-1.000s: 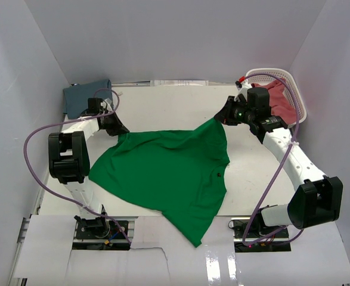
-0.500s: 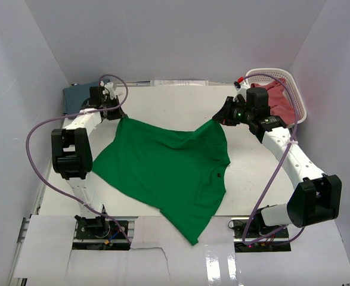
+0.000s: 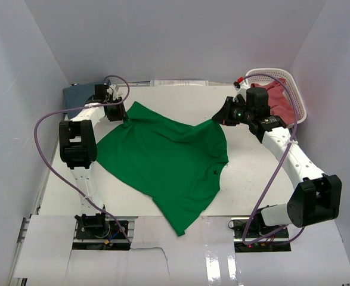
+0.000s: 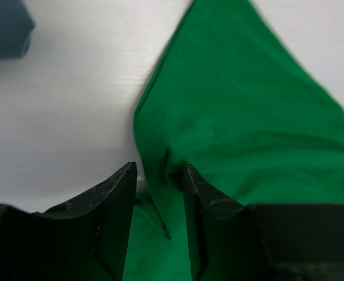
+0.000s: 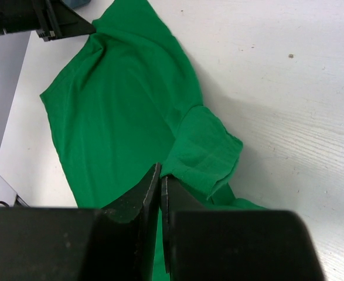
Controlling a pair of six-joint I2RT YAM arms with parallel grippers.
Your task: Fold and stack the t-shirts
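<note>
A bright green t-shirt (image 3: 169,158) lies spread across the middle of the table. My left gripper (image 3: 123,115) sits at its far left corner. In the left wrist view its jaws (image 4: 160,170) stand apart, and a fold of the green t-shirt (image 4: 242,117) lies loose between them. My right gripper (image 3: 219,120) is shut on the shirt's far right edge, and the right wrist view shows the gripper (image 5: 161,179) pinching the hem of the green t-shirt (image 5: 119,111). A slate blue t-shirt (image 3: 78,96) lies folded at the far left. A pinkish red t-shirt (image 3: 284,98) is in the basket.
A white lattice basket (image 3: 282,72) stands at the far right corner. White walls close in the table on the left, back and right. The shirt's lower point hangs over the near table edge (image 3: 180,223), between the arm bases.
My left gripper carried the shirt's corner farther from the bases, then its jaws parted. The shirt slid away and spread flatter. My right gripper stayed put.
</note>
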